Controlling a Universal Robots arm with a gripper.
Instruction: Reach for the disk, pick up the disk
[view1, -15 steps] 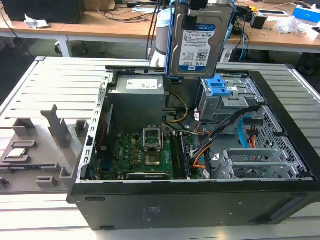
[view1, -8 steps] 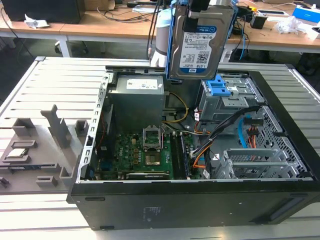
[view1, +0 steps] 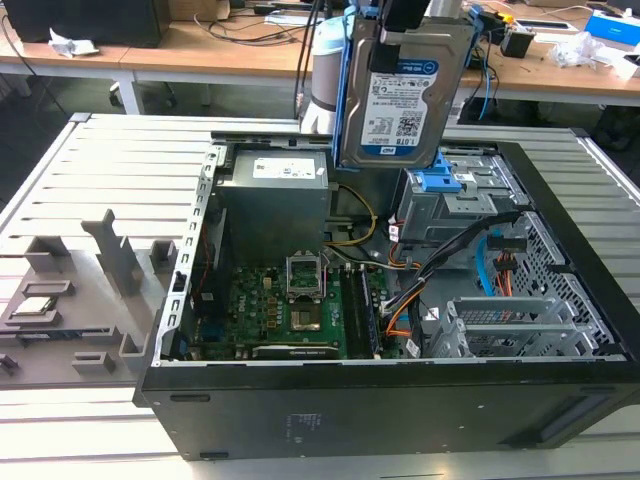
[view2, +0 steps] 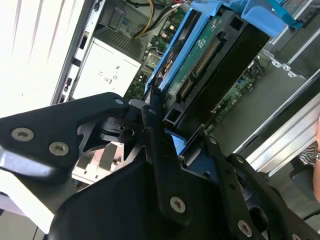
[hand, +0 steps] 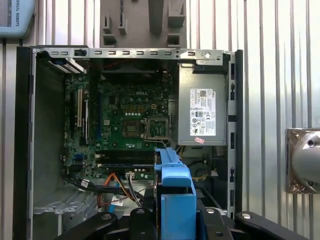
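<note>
The disk (view1: 405, 95) hangs upright in the air above the open computer case (view1: 400, 420), its white-and-blue label facing the exterior camera and blue rails along its edges. My gripper (view1: 408, 18) is shut on its upper end. In the second wrist view the disk (view2: 210, 55) shows its green circuit board and blue rail, pinched between my black fingers (view2: 150, 107). The first wrist view looks down on the disk's blue frame (hand: 175, 192), which sits inside my gripper (hand: 175, 212) over the case interior.
Under the disk are the grey drive cage with blue clips (view1: 445, 185), the power supply (view1: 275, 195) and the motherboard (view1: 290, 310). A grey fixture block (view1: 80, 290) lies on the slatted table at the exterior view's left. Desks stand behind.
</note>
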